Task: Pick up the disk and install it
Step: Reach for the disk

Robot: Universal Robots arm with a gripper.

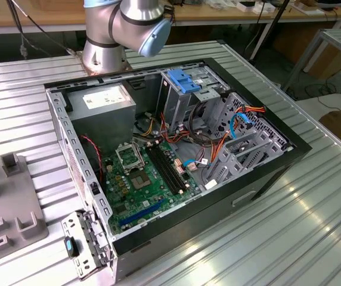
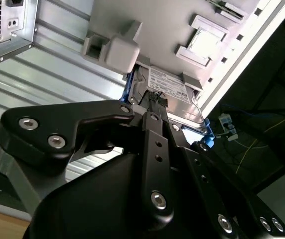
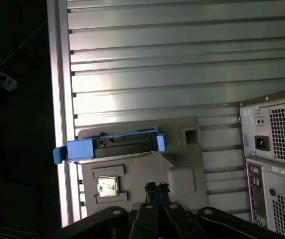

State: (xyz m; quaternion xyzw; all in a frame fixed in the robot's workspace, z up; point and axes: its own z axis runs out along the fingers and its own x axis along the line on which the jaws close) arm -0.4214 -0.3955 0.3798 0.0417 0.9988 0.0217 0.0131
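One grey fixture plate (image 1: 12,208) sits at the exterior view's left, on the ribbed metal surface (image 1: 278,238), with raised blocks and slots on it. Next rightward, the arm's base (image 1: 105,50) stands at the surface's far side. Then the computer case (image 1: 272,170), lying open with its side panel off. Inside it, going right: power supply (image 1: 102,101), green motherboard (image 1: 143,179), a light-blue bracket (image 1: 182,80) atop the drive cage, and orange and blue cables (image 1: 230,134) by the grey bays.

Location of the disk (image 3: 113,145): in the fixture plate, at the plate's end nearest the surface's edge, apart from the case. The first wrist view shows it edge-on, a blue rail around a dark connector side. The second wrist view shows its labelled grey face (image 2: 170,87) with blue rail at both ends. A small square chip (image 3: 106,186) sits in a pocket of the same plate, beside the disk.

Jaws: together with nothing between them, the black links (image 2: 155,149) converging to a single tip. They point at the plate, lined up toward the disk. In the first wrist view a strip of bare plate shows between tip and disk, so they are apart. In the second wrist view the tip overlaps the disk's near edge, and contact cannot be judged there.
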